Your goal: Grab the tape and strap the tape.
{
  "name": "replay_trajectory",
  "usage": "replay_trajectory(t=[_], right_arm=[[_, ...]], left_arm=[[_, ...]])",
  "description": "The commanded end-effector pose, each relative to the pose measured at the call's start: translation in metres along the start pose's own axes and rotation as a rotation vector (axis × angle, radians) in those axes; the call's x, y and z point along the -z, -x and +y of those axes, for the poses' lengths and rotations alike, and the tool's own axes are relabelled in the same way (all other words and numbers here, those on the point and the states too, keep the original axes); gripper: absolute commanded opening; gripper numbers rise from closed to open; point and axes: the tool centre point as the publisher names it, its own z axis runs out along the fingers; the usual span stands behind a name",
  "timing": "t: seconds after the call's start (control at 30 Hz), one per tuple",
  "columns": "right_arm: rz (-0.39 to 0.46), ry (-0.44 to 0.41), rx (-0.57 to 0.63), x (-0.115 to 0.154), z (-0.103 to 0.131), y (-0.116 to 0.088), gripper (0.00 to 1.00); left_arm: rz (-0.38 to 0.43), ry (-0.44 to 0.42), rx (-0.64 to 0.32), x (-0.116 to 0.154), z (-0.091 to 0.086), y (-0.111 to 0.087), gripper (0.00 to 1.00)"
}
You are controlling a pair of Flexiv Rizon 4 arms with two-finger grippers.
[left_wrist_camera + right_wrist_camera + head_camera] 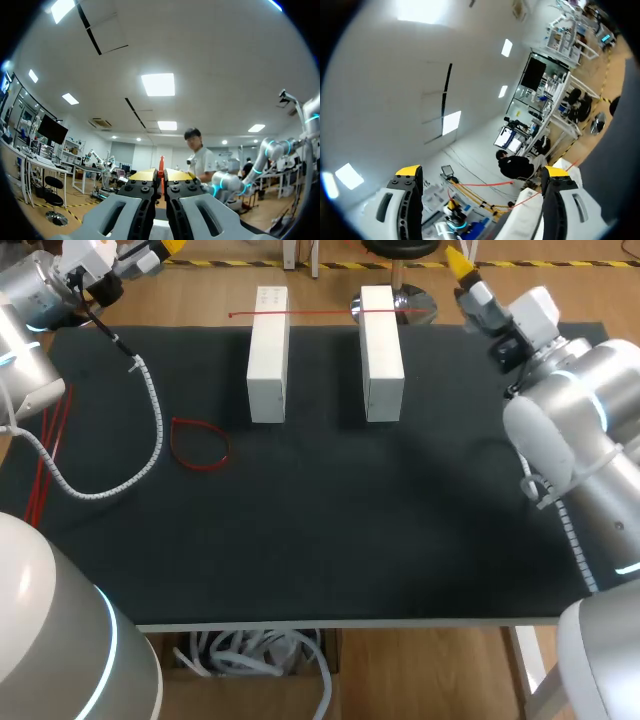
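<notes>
Red tape [161, 162] seemingly pinched in left claw [161, 175].

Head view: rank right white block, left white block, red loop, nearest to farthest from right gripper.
From the right gripper:
1. Right white block, far side, right of centre.
2. Left white block, left of centre.
3. Red loop, left side of the mat.

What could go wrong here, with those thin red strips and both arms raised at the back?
The red strip only rests loose across the two white blocks, so a clumsy approach might knock it off. The left arm's white coiled cable lies beside the red loop and could drag it. The left gripper pinches just a red sliver, which may slip.
</notes>
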Motion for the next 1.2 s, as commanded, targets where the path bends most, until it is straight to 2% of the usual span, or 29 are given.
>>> replay_trajectory(t=[0.03,0.07,0.1,0.13,0.17,0.27,0.5,0.6,0.67,1.2], right_arm=[[-0.082,0.234,-0.334,-0.003,-0.006,-0.002,1.0],[-0.088,0.231,-0.351,-0.004,-0.006,-0.002,1.0],[-0.109,0.238,-0.42,-0.004,-0.007,-0.004,1.0],[-0.117,0.238,-0.42,-0.004,-0.007,-0.004,1.0],[-0.148,0.243,-0.496,-0.004,-0.009,-0.005,1.0],[-0.228,0.24,-0.59,-0.006,-0.012,-0.005,1.0],[-0.271,0.2,-0.749,-0.013,-0.026,-0.014,1.0],[-0.243,0.174,-0.758,-0.012,-0.03,-0.017,1.0],[-0.161,0.14,-0.669,-0.012,-0.026,-0.015,1.0],[-0.161,0.14,-0.669,-0.012,-0.026,-0.015,1.0]], left_arm=[[0.004,-0.001,0.0,0.001,0.001,0.001,0.0],[0.004,-0.001,0.0,0.001,0.001,0.001,0.0],[0.004,-0.001,0.0,0.001,0.001,0.001,0.0],[0.004,-0.001,0.0,0.001,0.001,0.001,0.0],[0.004,-0.001,0.0,0.001,0.001,0.001,0.0],[0.004,-0.001,0.0,0.001,0.001,0.001,0.0],[0.004,-0.001,0.0,0.001,0.001,0.001,0.0],[0.004,-0.001,0.0,0.001,0.001,0.001,0.0],[0.004,-0.001,0.0,0.001,0.001,0.001,0.0],[0.004,-0.001,0.0,0.001,0.001,0.001,0.0]])
